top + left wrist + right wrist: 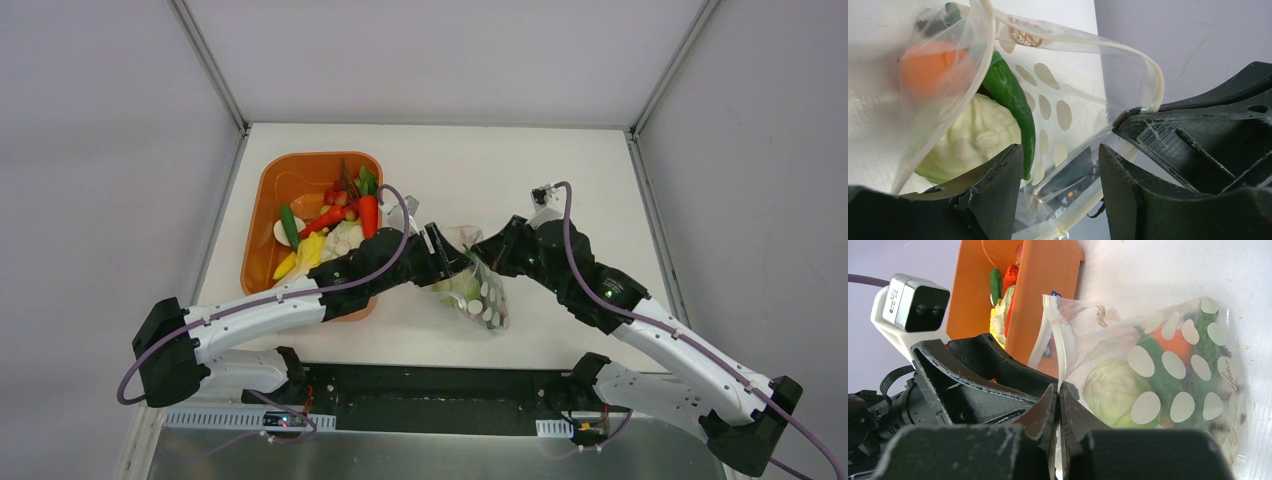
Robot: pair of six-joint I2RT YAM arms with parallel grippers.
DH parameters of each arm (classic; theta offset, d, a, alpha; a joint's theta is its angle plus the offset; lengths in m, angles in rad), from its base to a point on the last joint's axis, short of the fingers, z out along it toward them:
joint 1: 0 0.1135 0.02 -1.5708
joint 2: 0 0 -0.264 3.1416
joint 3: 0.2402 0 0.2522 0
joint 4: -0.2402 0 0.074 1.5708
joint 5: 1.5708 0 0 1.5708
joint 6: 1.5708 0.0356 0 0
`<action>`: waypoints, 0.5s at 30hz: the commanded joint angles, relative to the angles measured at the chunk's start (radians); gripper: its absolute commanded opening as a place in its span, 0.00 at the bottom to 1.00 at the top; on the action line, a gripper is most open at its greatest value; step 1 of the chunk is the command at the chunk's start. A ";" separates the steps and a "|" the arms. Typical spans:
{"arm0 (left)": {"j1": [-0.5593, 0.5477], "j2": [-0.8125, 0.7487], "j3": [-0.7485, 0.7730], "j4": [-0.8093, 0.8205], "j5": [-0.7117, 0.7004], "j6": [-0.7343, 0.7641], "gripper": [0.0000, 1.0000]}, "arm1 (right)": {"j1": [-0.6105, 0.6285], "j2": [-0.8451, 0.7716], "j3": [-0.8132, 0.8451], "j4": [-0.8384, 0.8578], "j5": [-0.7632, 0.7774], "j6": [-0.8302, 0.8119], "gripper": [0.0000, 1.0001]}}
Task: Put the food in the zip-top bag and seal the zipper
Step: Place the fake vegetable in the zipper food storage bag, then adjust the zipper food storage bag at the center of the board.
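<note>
The zip-top bag (pixel 482 297) lies on the table right of the tub, clear with white dots. Inside it the left wrist view shows an orange ball (pixel 928 67), a green pepper (pixel 1013 95) and a pale cabbage (pixel 978 135). The cabbage (pixel 1113 387) also shows through the dotted bag (pixel 1168 365) in the right wrist view. My right gripper (pixel 1058 387) is shut on the zipper (pixel 1054 325) at the bag's mouth. My left gripper (pixel 1060 150) is open, and the zipper (pixel 1128 50) strip runs between its fingers without being pinched. Both grippers (pixel 455 262) (pixel 487 256) meet at the bag's upper end.
An orange tub (pixel 265 215) stands left of the bag with more toy food (pixel 335 225) in it: a carrot, a cucumber and yellow and red pieces. Its wall (pixel 1043 295) rises to the left of the bag. The left arm lies across the tub's near corner.
</note>
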 commanded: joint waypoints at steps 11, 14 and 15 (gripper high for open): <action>-0.009 -0.133 0.165 -0.326 -0.075 0.339 0.58 | 0.004 -0.013 0.006 0.038 0.004 0.000 0.05; -0.009 -0.151 0.183 -0.436 -0.121 0.361 0.59 | 0.004 -0.013 0.007 0.035 0.001 -0.001 0.05; -0.009 -0.158 0.185 -0.470 -0.140 0.360 0.60 | 0.004 -0.012 0.006 0.034 0.001 -0.001 0.04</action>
